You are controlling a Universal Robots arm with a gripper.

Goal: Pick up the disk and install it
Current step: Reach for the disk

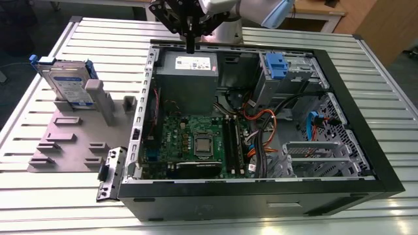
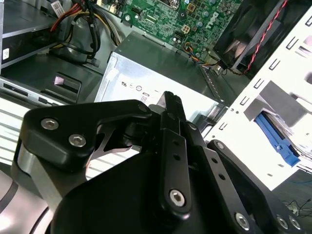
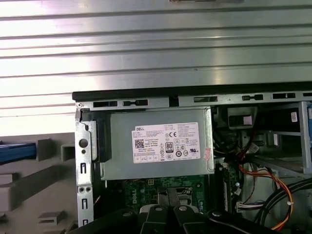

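The disk stands upright on its edge in a grey holder on the table, at the exterior view's left of the open computer case. It is silver with a white-and-blue label and blue rails. A blue edge of the disk also shows in the first wrist view. My gripper hangs over the case's far edge, above the grey power supply, well apart from the disk. Its black fingers are shut together with nothing between them.
Inside the case lie the green motherboard, orange and black cables, and a silver perforated cage with a blue latch. The power supply sits just below the gripper. The ribbed metal table surrounds the case.
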